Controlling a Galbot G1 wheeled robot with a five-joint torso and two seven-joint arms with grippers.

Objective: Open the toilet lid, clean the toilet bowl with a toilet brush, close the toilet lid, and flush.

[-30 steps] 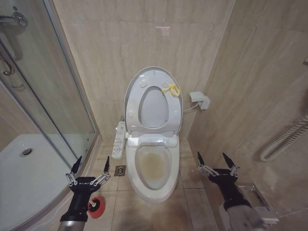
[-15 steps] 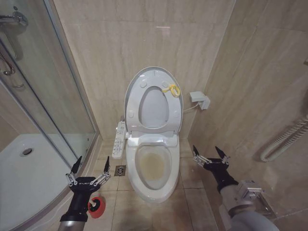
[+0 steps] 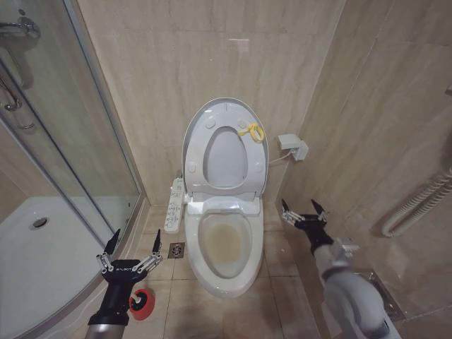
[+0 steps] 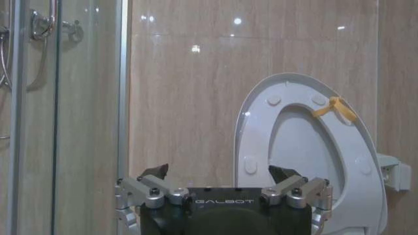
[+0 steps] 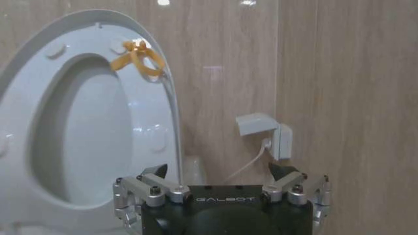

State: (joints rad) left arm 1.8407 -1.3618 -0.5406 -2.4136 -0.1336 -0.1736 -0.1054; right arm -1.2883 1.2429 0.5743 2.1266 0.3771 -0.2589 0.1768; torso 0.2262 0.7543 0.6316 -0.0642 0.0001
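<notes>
Right end effector (image 3: 304, 209): fingers spread, empty, raised beside the toilet bowl (image 3: 224, 244).
Left end effector (image 3: 134, 244): fingers spread, empty, low above the red holder (image 3: 143, 304).
Toilet lid (image 3: 226, 148): upright against the wall, yellow loop (image 3: 251, 131) on it.
Room: beige tiled floor (image 3: 279, 254), glass shower door (image 3: 53, 134) to the left.

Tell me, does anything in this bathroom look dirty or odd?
Yes: the toilet bowl has a brownish stain across its inside. A yellow loop is tied to the raised toilet lid, unusual for a toilet.
</notes>
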